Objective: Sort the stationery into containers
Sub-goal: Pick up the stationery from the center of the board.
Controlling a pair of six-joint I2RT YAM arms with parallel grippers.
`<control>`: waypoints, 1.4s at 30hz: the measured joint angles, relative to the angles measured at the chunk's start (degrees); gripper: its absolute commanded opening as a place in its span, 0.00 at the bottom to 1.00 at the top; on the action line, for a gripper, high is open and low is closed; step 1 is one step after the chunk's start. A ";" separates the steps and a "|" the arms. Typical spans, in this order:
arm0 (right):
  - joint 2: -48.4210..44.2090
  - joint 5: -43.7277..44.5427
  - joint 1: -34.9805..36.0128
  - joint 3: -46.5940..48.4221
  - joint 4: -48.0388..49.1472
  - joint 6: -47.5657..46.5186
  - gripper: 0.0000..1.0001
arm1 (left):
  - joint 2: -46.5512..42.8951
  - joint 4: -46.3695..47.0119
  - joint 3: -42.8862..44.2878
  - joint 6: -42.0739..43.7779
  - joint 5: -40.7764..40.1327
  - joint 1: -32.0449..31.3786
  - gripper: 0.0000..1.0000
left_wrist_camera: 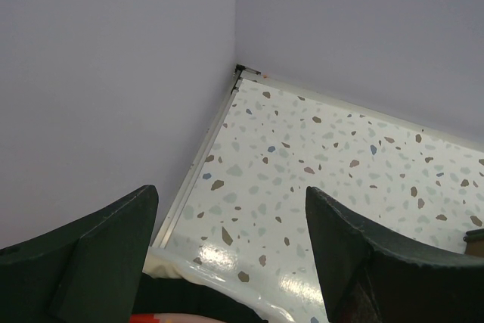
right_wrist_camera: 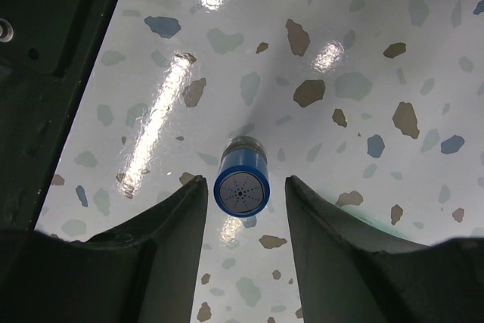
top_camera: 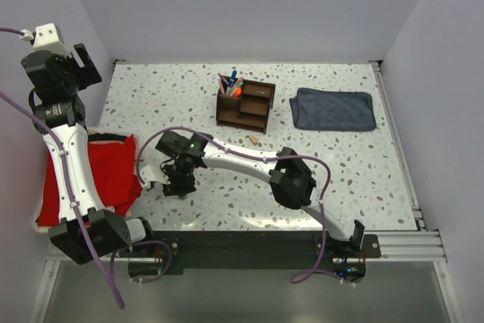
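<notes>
A blue cylinder (right_wrist_camera: 241, 187) stands upright on the speckled table, its round white top facing the right wrist camera. My right gripper (right_wrist_camera: 243, 181) is open and straddles it, one finger on each side, with small gaps and no contact. In the top view the right gripper (top_camera: 178, 185) is low at the table's left centre and hides the cylinder. The dark brown wooden organizer (top_camera: 246, 105) stands at the back centre with several pens (top_camera: 233, 85) upright in its left compartment. A tan bit (top_camera: 255, 140) lies in front of it. My left gripper (top_camera: 85, 66) is raised at far left, open and empty (left_wrist_camera: 231, 191).
A folded blue-grey cloth (top_camera: 333, 109) lies at the back right. A red cloth (top_camera: 106, 172) lies at the left edge beside the left arm. The right arm's forearm (top_camera: 242, 158) stretches across the table's middle. Walls close in on the left, back and right.
</notes>
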 measured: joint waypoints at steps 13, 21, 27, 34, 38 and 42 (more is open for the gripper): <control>0.00 0.00 0.15 -1.77 0.55 -0.11 0.34 | 0.09 0.00 0.00 0.07 0.00 0.00 0.84; 0.00 0.44 0.33 -1.75 0.59 -0.04 0.20 | 0.09 0.00 0.00 0.04 0.44 0.02 0.84; -0.46 3.43 -0.39 -0.79 -2.56 -0.50 0.13 | 0.09 0.72 -0.07 0.52 2.10 0.07 0.83; -15.91 7.82 -7.43 -15.96 -4.17 -0.85 0.00 | 0.09 2.73 -0.31 2.03 10.67 0.09 0.76; -28.59 7.65 -17.18 -24.65 -4.57 -0.28 0.00 | 0.07 3.89 -2.73 3.15 18.18 -1.64 0.74; -38.14 7.06 -29.38 -34.07 -3.04 -0.70 0.00 | 0.61 3.39 -5.38 6.05 21.79 -9.73 0.73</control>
